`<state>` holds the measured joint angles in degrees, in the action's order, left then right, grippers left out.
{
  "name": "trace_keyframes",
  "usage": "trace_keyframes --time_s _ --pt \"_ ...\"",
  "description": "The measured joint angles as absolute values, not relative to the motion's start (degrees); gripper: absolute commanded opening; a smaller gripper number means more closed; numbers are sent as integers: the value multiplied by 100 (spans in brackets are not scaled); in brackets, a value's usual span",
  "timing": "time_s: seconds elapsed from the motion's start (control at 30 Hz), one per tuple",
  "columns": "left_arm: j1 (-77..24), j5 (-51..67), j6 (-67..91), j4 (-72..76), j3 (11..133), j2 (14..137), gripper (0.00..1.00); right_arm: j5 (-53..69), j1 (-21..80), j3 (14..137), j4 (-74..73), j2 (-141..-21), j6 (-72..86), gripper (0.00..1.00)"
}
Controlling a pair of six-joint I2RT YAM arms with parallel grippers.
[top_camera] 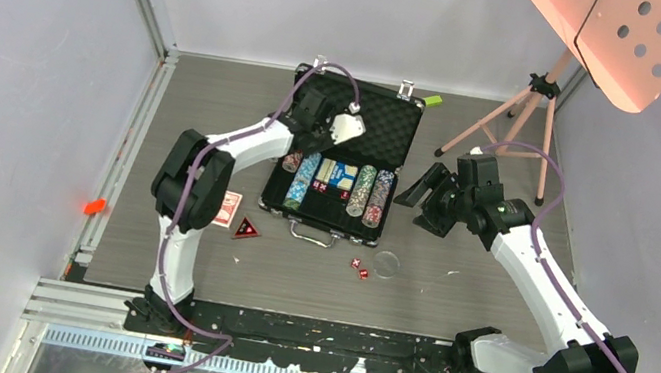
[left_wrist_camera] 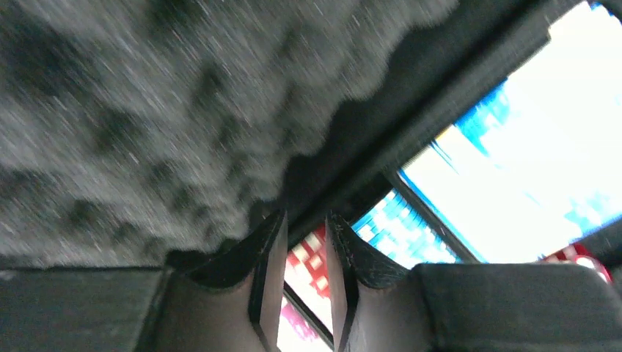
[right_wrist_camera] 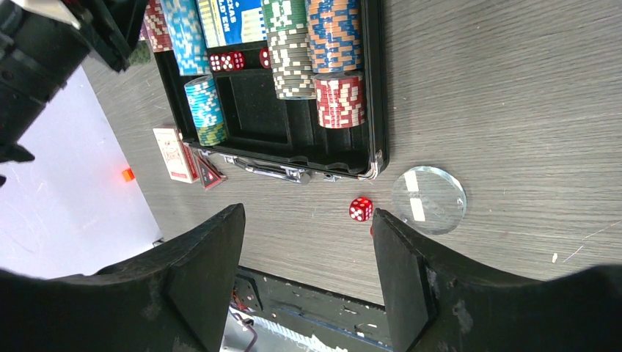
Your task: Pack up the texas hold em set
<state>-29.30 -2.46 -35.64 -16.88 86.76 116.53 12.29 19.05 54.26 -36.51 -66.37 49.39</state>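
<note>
Black briefcase (top_camera: 396, 124) lies open mid-table in top view, chip stacks (top_camera: 375, 197) in its tray. I see left gripper (top_camera: 321, 126) over hinge area and right gripper (top_camera: 419, 189) near case's right side. Card deck (top_camera: 227, 209) and red triangle (top_camera: 246, 229) are on table left of case. Dice (top_camera: 356, 264) and clear disc (top_camera: 385, 264) lie in front.
Left wrist: fingers (left_wrist_camera: 268, 257) nearly together, thin slit between, nothing held; foam lining (left_wrist_camera: 147, 110) close ahead.
Right wrist: fingers (right_wrist_camera: 198, 279) wide apart, empty, above dice and disc.
</note>
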Motion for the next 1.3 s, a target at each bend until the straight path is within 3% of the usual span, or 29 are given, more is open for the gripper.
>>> trace_keyframes --time_s 0.27,0.5,0.57,0.6,0.67,0.7,0.9,1.1,1.2,1.3 --pt "-3002 -167 -3642 -2449 8125 11017 31 1234 1905 5426 -3651 -6639 4941 70" --pt "-3035 -148 -3511 -2447 8114 10934 42 1160 1905 5426 -3682 -6606 4917 74" --pt "-3044 -148 -3400 -2453 8114 10857 52 1061 1907 5426 -3763 -6532 4856 83" --pt "-3052 -148 -3304 -2456 8114 10777 64 985 1909 5426 -3815 -6475 4821 86" --pt "-3065 -183 -3009 -2460 8114 10541 97 663 1990 5426 -3933 -6359 4722 93" --pt "-3074 -255 -2733 -2462 8114 10363 99 375 2099 5428 -4023 -6300 4657 94" --pt "-3103 -921 -797 -2613 8012 9078 100 -847 3173 5435 -4383 -6173 4447 92" --pt "-3100 -1068 880 -2779 6573 7638 100 -1542 3662 5089 -4383 -5944 4628 87" --pt "-3100 -757 1479 -2915 5732 7087 93 -1697 3837 4899 -4368 -5767 4816 77" --pt "-3122 -331 1922 -2998 5068 6543 92 -1669 4036 4587 -4202 -5660 4919 64"
